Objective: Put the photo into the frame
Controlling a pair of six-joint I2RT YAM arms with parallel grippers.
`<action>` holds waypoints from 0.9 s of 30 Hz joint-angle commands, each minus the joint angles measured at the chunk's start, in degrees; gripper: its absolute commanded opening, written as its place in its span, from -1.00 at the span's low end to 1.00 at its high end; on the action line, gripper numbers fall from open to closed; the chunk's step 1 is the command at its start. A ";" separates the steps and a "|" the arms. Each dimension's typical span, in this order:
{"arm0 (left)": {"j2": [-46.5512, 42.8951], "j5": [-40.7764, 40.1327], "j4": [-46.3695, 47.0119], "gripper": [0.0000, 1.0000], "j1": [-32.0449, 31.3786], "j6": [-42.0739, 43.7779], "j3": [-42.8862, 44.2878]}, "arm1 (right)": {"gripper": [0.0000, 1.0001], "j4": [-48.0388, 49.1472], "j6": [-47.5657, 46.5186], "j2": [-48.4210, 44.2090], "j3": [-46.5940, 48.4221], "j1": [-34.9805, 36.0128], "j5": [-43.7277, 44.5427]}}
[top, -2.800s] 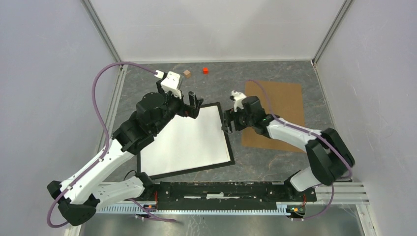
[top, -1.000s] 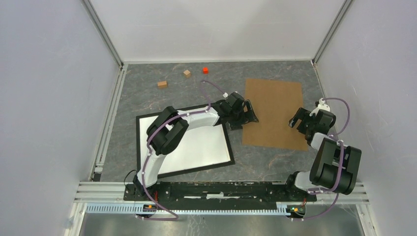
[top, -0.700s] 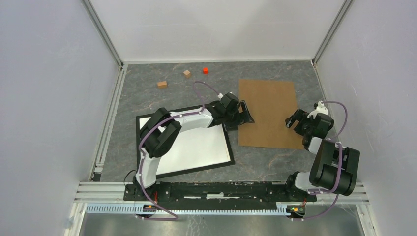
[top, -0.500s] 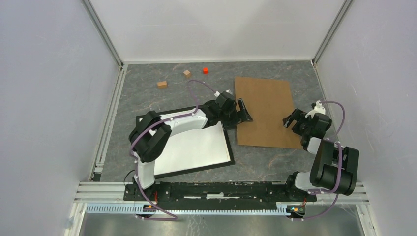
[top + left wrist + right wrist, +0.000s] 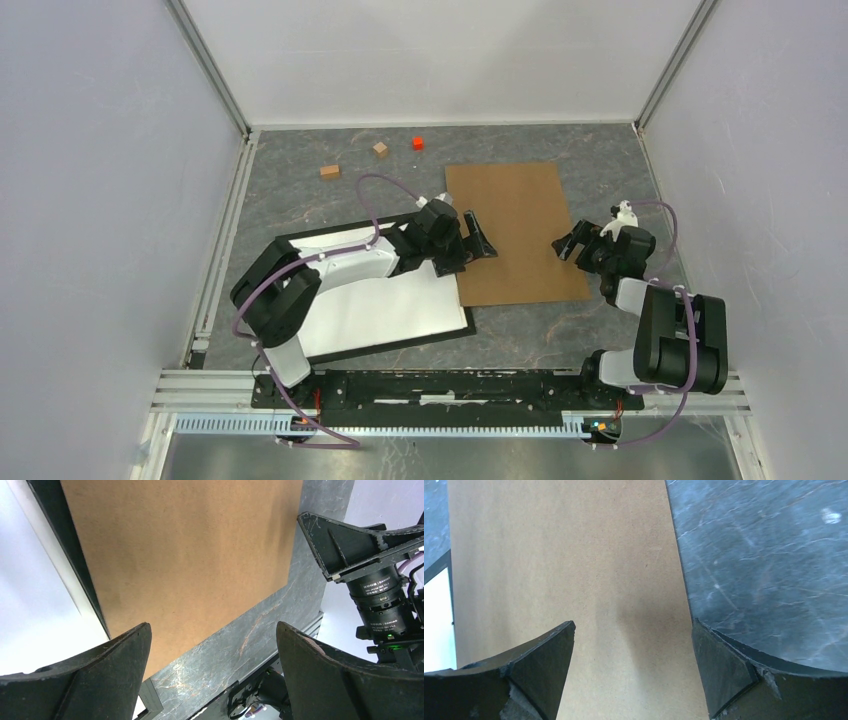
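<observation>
The grey marbled tabletop (image 5: 300,180) is enclosed by white walls (image 5: 440,60). The thin black rectangular frame (image 5: 420,339) lies flat at left. The brown rectangular sheet (image 5: 515,230) meets its right edge. The left gripper (image 5: 478,238) and right gripper (image 5: 566,242) are spread and empty on either side of the sheet. The left arm hides the frame's far corner.

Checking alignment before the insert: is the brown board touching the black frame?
Touching. In the left wrist view the brown board lies right against the black frame along its edge, with no gap showing between them.
</observation>
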 commanded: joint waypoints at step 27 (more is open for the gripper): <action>-4.18 -4.42 1.31 1.00 2.13 6.75 -6.08 | 0.84 -4.55 0.22 3.93 0.37 2.11 -4.80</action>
